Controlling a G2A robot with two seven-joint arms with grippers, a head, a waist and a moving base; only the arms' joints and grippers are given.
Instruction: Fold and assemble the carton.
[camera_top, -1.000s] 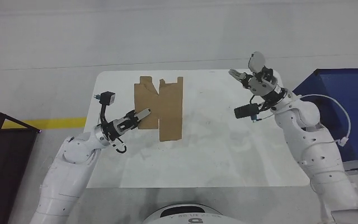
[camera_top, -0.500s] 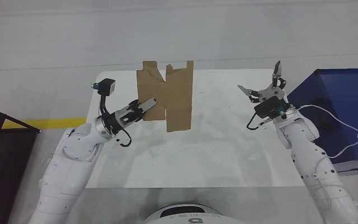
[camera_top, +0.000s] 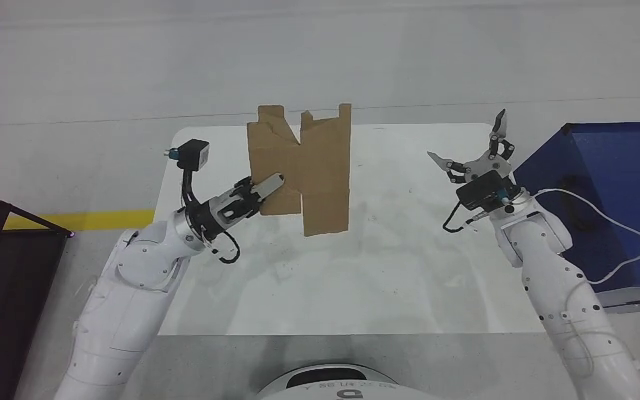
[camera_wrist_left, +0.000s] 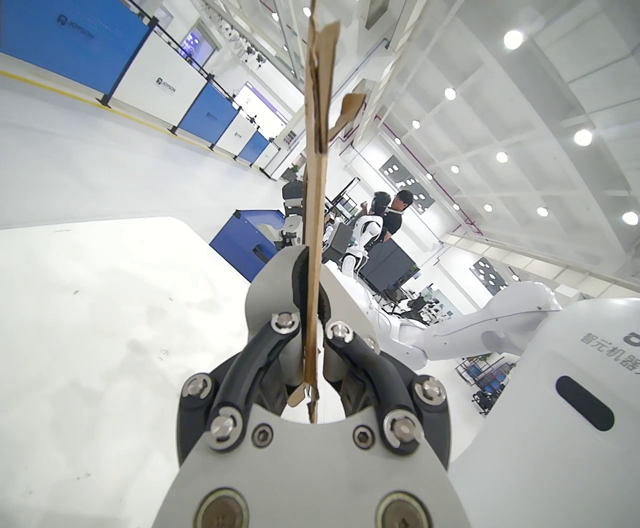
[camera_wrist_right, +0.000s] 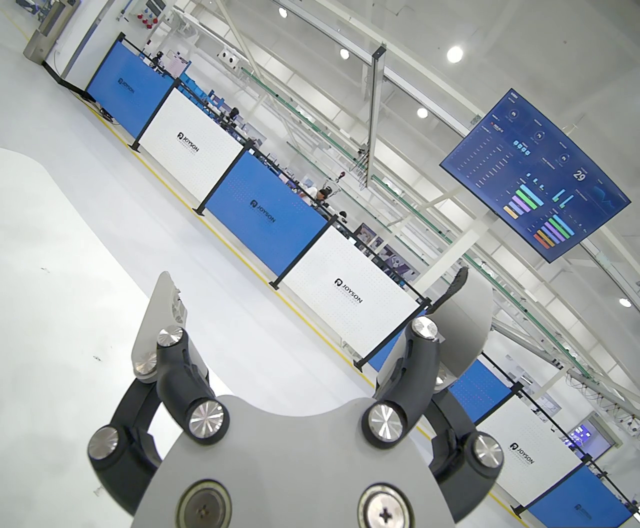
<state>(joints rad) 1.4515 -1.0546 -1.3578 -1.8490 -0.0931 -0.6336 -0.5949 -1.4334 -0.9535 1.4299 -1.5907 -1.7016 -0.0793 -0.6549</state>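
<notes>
A flat brown carton (camera_top: 305, 165) hangs lifted above the far left part of the white table (camera_top: 400, 270), its flaps notched along the far edge. My left gripper (camera_top: 268, 186) is shut on its near left edge. In the left wrist view the carton (camera_wrist_left: 316, 150) runs edge-on, pinched between the two fingers of that gripper (camera_wrist_left: 310, 295). My right gripper (camera_top: 470, 140) is held up over the far right corner of the table, well apart from the carton. Its fingers are spread wide with nothing between them, as its own view shows (camera_wrist_right: 320, 295).
A blue bin (camera_top: 590, 190) stands just off the table's right side, with a white cable running past it. A dark frame (camera_top: 20, 260) sits on the floor at the left. Blue and white partition panels (camera_wrist_right: 265, 210) line the hall beyond the table.
The left gripper has raised the carton and carried it slightly right and farther away. The right arm shifted slightly, and its gripper has turned and now points toward the far left.
</notes>
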